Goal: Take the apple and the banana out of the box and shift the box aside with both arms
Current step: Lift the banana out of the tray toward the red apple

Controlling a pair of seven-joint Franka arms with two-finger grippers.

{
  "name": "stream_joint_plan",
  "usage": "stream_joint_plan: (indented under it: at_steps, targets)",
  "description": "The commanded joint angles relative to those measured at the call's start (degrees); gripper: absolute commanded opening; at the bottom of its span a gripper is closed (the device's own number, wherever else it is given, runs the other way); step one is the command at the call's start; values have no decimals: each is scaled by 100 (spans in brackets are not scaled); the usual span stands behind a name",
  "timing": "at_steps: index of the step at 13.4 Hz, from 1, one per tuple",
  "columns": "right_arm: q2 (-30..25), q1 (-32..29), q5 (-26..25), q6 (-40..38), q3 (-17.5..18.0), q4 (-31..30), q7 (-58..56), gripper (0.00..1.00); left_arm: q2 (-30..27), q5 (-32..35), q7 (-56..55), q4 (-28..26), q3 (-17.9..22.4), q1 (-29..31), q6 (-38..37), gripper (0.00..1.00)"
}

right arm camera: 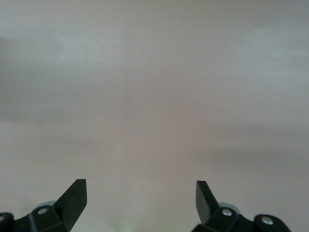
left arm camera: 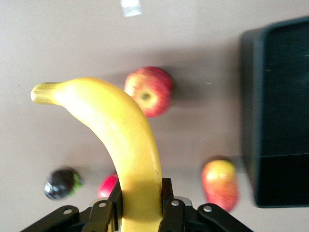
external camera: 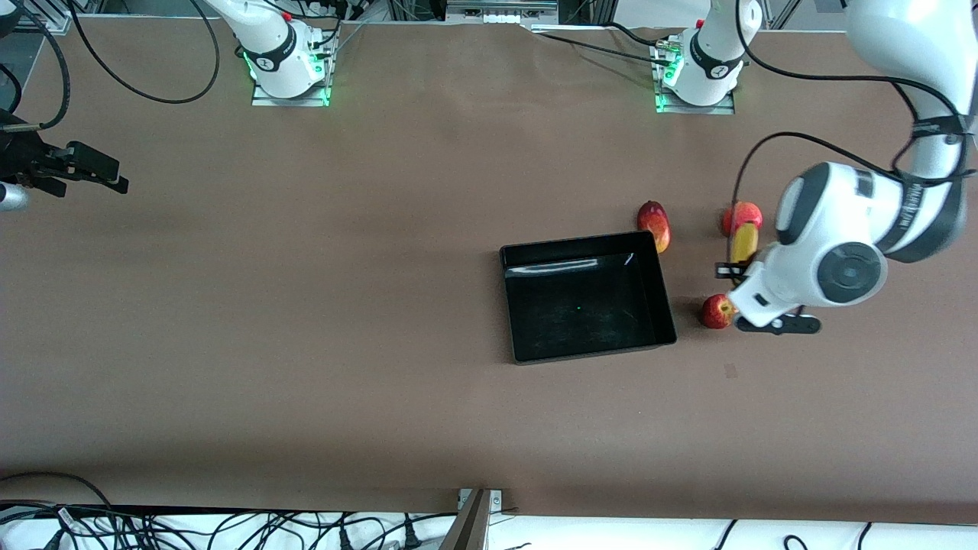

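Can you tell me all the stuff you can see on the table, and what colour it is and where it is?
table: one, brown, under everything.
box: one, black, nothing in it, toward the left arm's end of the table.
mango: one, red and yellow, lying by the box corner farthest from the front camera.
apple: one, red and yellow, on the table beside the box.
pomegranate: one, red, on the table, farther from the front camera than the apple.
dark round thing: one, blackish with a bit of green, on the table; I cannot tell what it is.
banana: one, yellow, held up in the air above the other fruits.
left gripper: one, black, jaws shut on the banana.
right gripper: one, black, jaws open, waiting over bare table at the right arm's end.
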Motion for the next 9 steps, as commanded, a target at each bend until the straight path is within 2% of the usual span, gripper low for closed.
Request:
stream_joint_plan:
  at_steps: [1, 5, 8, 9]
  targets:
    - [20, 38, -6, -100, -21, 100, 34, 100, 24, 99, 726, -95, -128, 452, 307, 0]
    - [46, 90, 3, -91, -13, 109, -53, 100, 375, 318, 1368, -131, -128, 1006, 956, 0]
    - [291, 704, -67, -21, -21, 108, 130, 100, 753, 414, 1405, -376, -110, 1191, 1764, 0]
    - [353, 845, -50, 49, -13, 109, 313, 100, 789, 554, 1396, -655, -67, 1191, 2220, 0]
